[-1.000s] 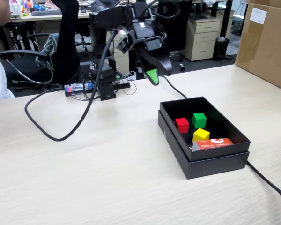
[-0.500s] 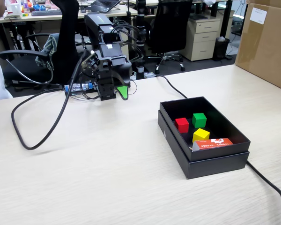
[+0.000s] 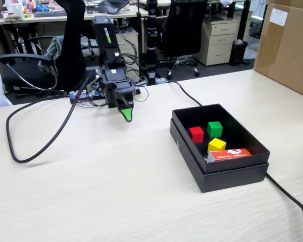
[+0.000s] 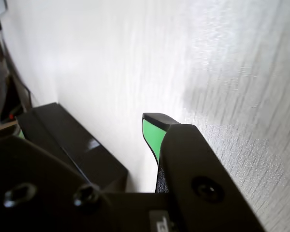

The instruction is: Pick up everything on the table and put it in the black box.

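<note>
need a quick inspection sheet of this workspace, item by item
surface: pale wood-grain table, bare apart from the box, the arm and cables
job's things: red cube lies inside the black box
also job's things: green cube, yellow cube and a small red-and-white carton also in the box
claw: claw folded down near the arm base, green tip just above the table, holds nothing; open or shut cannot be told
cables: thick black cable loops left of the arm; another runs from behind the box off the front edge
surroundings: office chairs, desks, brown carton at the right
</note>
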Tool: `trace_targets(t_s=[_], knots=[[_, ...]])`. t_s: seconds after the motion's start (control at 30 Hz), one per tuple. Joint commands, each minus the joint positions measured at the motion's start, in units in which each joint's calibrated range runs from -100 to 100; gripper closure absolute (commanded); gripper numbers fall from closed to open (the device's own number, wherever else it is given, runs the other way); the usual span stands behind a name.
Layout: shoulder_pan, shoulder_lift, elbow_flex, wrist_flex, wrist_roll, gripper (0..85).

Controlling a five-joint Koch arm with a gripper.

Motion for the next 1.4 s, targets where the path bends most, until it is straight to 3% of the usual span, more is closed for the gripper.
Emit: trace_targets(t_s=[0.0,0.37,0.8,1.37], knots=[[0.0,-1.5,-2.7,8.0,-0.9,37.1],[-0.2,-1.6,-14.4,14.8,-1.9,37.9],[0.5,-1.2,-15.0,5.1,-1.8,36.7],[0.5,-1.2,-15.0,5.0,-1.8,36.7]])
